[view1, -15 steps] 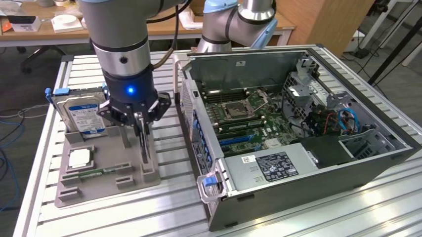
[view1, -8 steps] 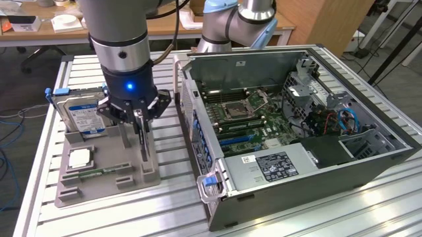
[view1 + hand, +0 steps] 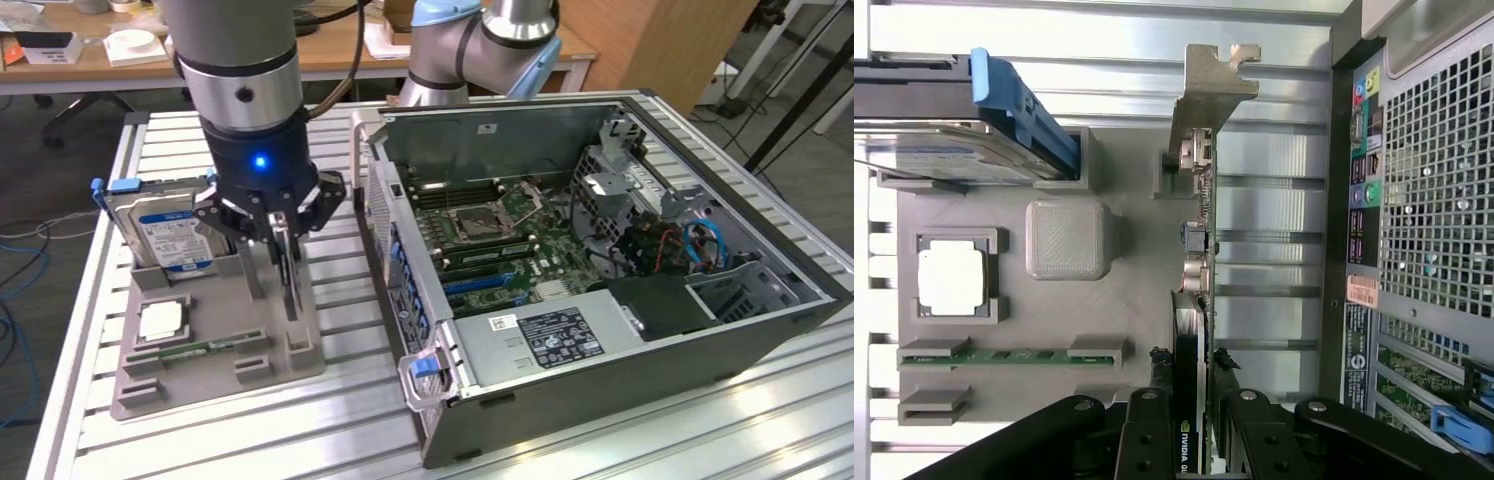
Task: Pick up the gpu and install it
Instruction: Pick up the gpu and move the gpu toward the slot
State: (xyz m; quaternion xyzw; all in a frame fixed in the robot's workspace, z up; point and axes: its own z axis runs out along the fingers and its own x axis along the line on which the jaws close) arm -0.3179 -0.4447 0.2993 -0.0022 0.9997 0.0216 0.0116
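While the black gripper hangs over the grey moulded parts holder, its fingers stand narrow, pinching the top edge of the gpu, a thin black rectangular circuit card with a silver metal bracket at one end; card upright on edge above the holder's slot, near the surface's edge at the exterior view's left; judged best handling: lift straight up, card kept vertical, no twist, bracket end clear of its grey block before any sideways travel.

Same holder: silver hard drive with blue-white label; square processor chip; narrow green memory stick.

Surface: slatted aluminium; open dark-grey computer case on its side beside the holder, green motherboard exposed.

Room: wooden desk behind; loose cables on the floor.
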